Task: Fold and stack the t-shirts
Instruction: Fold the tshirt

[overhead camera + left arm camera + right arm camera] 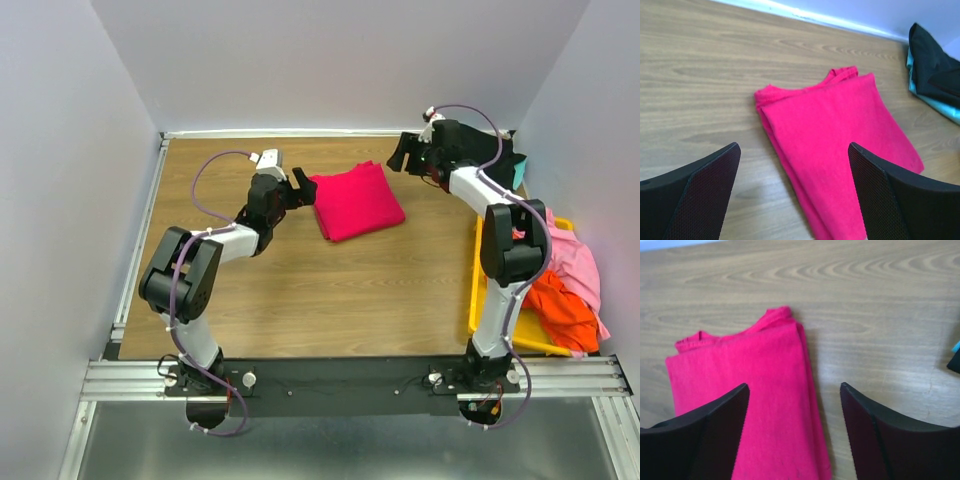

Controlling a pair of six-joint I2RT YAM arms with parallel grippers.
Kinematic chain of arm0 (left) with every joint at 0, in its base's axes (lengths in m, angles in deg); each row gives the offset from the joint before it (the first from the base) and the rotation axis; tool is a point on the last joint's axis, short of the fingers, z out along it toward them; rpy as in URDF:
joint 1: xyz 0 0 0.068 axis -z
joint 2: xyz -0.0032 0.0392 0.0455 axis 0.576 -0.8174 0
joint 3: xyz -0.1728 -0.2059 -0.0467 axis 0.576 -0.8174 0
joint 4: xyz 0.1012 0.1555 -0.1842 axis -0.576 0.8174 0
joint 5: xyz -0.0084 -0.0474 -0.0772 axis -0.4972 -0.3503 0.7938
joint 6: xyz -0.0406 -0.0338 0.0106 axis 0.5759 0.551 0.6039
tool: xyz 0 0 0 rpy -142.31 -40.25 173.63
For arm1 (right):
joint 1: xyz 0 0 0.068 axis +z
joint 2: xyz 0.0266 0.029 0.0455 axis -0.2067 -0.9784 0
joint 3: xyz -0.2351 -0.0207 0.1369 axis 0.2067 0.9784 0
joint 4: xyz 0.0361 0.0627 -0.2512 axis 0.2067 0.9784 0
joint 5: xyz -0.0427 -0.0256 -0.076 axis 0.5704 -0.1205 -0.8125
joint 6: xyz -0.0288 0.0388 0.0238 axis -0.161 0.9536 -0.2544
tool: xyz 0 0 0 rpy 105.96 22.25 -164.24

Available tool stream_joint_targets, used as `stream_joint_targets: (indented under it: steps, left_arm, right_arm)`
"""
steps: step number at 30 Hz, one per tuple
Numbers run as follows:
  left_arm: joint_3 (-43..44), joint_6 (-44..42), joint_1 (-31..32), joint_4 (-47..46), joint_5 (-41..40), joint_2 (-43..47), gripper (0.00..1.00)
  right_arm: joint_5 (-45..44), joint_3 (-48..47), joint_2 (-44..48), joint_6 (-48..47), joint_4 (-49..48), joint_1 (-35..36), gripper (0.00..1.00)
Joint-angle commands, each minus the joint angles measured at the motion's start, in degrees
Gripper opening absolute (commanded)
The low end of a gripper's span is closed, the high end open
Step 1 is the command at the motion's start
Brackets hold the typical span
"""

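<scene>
Jaws stand spread and grip nothing on both arms: the left gripper [302, 187] is just left of the folded crimson t-shirt [355, 202], the right gripper [402, 153] near its far right corner. That t-shirt lies flat on the wooden table [300, 290].

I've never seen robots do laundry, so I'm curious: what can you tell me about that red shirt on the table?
The red shirt is soft, plain crimson cloth, folded into a neat layered rectangle, a hemmed edge showing at one end. It lies flat on the wooden table, toward the far middle. The left gripper hangs open by its left edge, the right gripper open beyond its far right corner; neither holds it.
</scene>
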Motion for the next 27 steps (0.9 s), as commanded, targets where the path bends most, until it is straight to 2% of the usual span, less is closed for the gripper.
stream_joint_targets:
  steps: [1, 8, 22, 27]
  left_arm:
    - [-1.38, -1.44, 1.27, -1.68, 1.56, -0.35, 0.95]
    - [-0.33, -1.0, 3.12, -2.91, 5.43, -3.86, 0.93]
    - [6.17, 0.85, 3.82, 4.65, 2.35, -11.24, 0.91]
    - [8.37, 0.32, 3.91, 7.37, -0.11, -13.61, 0.88]
  right_arm:
    - [9.96, 3.73, 1.88, -1.77, -2.89, -2.22, 0.81]
    - [17.0, 6.9, -0.05, -1.25, -5.79, -5.39, 0.83]
    - [30.02, 4.89, -7.61, -1.42, -5.88, -8.82, 0.85]
    - [31.34, 3.39, -10.51, -0.63, -5.97, -8.9, 0.92]
